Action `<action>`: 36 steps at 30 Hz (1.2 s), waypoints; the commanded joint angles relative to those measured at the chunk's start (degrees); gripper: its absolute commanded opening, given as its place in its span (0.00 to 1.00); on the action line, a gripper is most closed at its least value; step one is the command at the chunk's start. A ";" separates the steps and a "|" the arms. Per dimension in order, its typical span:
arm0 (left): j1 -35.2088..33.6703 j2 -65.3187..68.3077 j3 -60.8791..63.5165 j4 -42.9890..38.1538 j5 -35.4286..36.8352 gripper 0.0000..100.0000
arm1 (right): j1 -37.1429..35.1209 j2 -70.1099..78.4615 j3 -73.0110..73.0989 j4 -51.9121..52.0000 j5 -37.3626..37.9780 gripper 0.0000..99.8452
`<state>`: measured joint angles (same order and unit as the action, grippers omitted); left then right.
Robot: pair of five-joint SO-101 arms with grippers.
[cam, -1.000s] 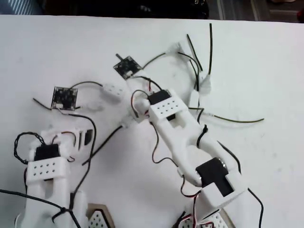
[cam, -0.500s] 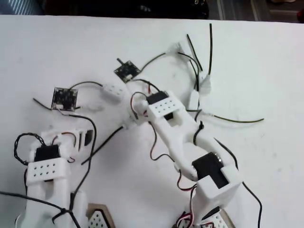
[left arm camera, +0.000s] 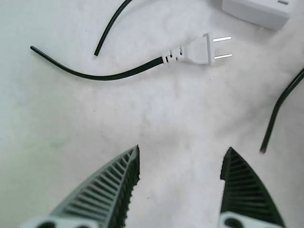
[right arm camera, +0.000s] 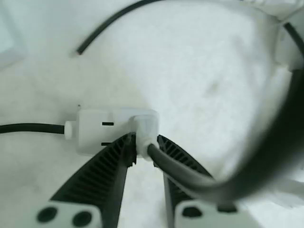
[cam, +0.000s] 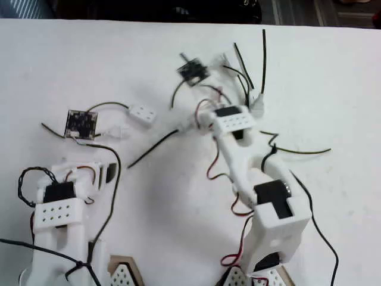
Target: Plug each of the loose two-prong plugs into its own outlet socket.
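Observation:
In the right wrist view my right gripper is shut on a small white plug. The plug butts against the end of a white socket block and its prongs are hidden. From above, that gripper sits mid-table near a black square module. My left gripper is open over bare table, a short way from a loose white two-prong plug lying flat on its black cord. A white socket lies just past its prongs. The high view shows the left gripper and that socket.
A second black square module lies left of the socket. More white connectors and loose dark cords clutter the far right. A black cord trails across the middle, and arm cables hang beside both arms.
The right arm has swung to the right and farther back, dragging its plug, the socket block and the nearby black module along. The left arm has stayed still.

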<state>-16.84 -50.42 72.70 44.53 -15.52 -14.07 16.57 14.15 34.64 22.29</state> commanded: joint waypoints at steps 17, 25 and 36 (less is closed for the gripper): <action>-0.31 -1.10 -0.18 -0.88 -0.53 0.28 | 9.80 22.02 -48.00 27.03 2.73 0.06; -0.31 -1.10 -0.18 -0.88 -0.53 0.28 | 8.31 22.02 -60.84 46.29 2.37 0.27; -0.31 -1.01 -0.18 -0.88 -0.53 0.28 | 3.47 21.76 -76.22 64.13 1.85 0.27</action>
<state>-16.84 -50.42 72.70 44.53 -15.52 -9.05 39.78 -56.18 96.35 24.92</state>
